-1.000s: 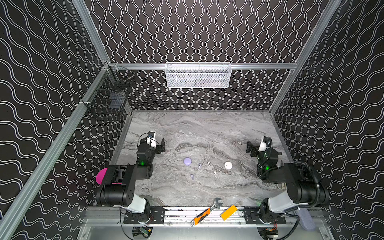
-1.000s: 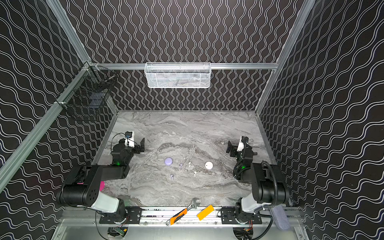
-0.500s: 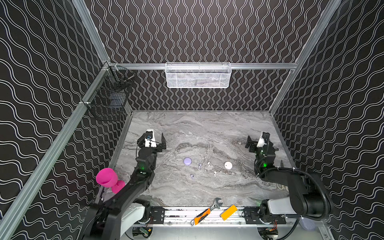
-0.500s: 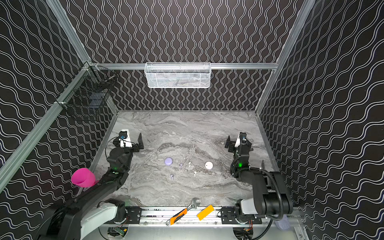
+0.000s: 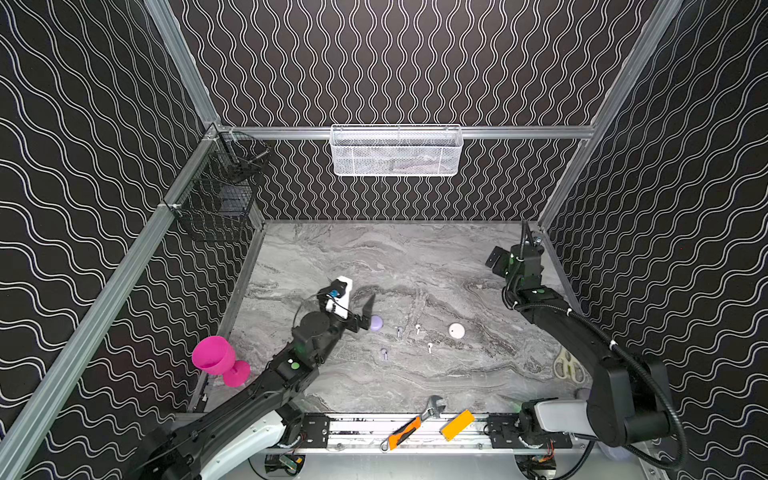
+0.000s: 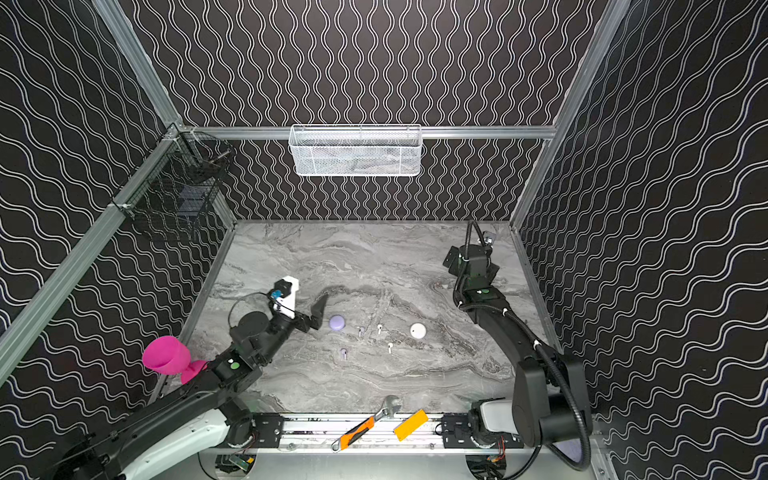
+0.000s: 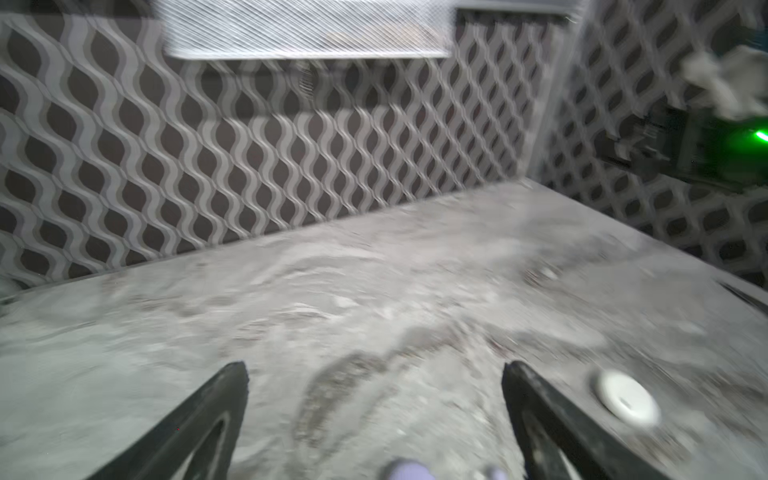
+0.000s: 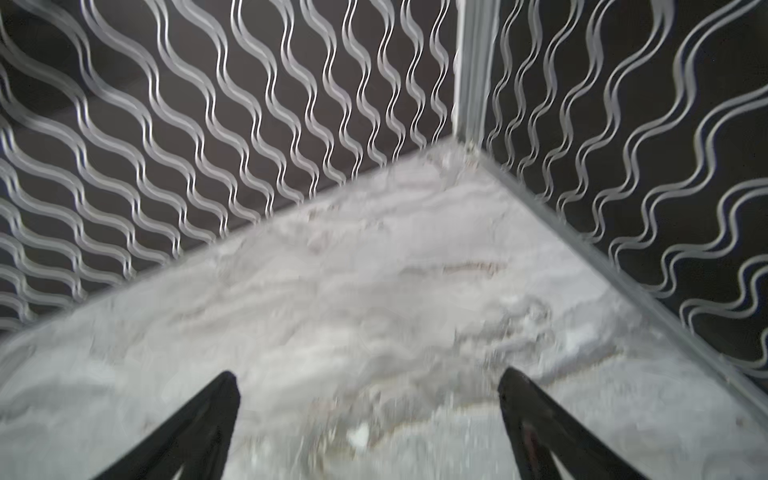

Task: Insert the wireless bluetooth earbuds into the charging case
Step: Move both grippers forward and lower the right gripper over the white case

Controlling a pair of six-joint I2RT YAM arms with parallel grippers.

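Left claw (image 5: pixel 365 314) has advanced near the lavender case (image 5: pixel 376 323); right claw (image 8: pixel 369 374) reached farther back. I see both spread wide, empty.

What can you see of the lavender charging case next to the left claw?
The lavender charging case is a small round puck, smooth and matte like plastic. No seam, hinge or cavity shows from above, so it looks shut. It lies flat on the grey marbled table. The left claw, jaws open, is on one side and a lavender earbud on the other. A top view shows a thin gap to the claw, so only the table appears to touch it.
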